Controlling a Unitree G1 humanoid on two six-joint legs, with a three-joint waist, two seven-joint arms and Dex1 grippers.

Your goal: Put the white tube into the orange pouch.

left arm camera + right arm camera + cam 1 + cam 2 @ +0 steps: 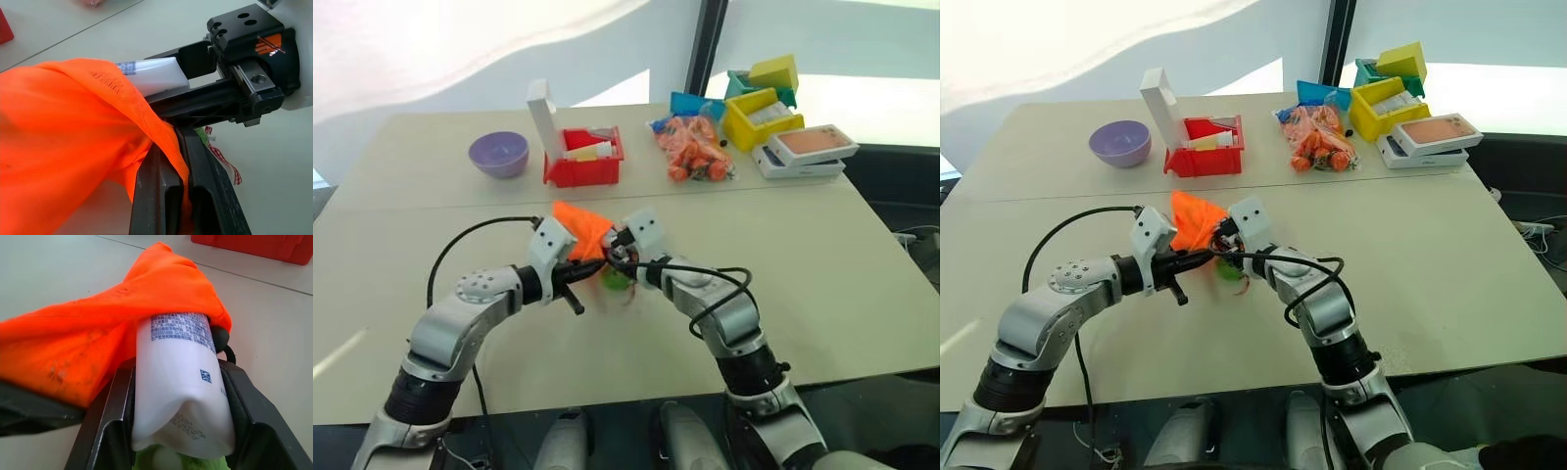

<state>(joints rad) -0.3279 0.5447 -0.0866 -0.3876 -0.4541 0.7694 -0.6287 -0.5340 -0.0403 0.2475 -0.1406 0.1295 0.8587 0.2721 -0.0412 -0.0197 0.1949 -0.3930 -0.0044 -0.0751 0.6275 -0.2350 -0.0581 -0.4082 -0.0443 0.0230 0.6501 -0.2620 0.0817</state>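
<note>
orange pouch (98,338): thin woven cloth, matt, slightly nubby. white tube (181,391): smooth plastic, faint sheen, blue print. Gripper fingers (168,196): matt black moulded plastic. table (842,274): smooth, matt beige.

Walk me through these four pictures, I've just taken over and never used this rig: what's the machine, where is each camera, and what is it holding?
It is a two-armed humanoid robot. The two wide pictures come from its head, looking down over a beige table; the two close-ups come from cameras on each wrist. The left gripper is shut on the edge of the orange pouch, holding it up. The right gripper is shut on the white tube, whose front end already sits inside the pouch mouth. At the far side of the table lie a purple bowl, a red bin, a clear bag of orange pieces, a yellow bin and flat boxes.
</note>
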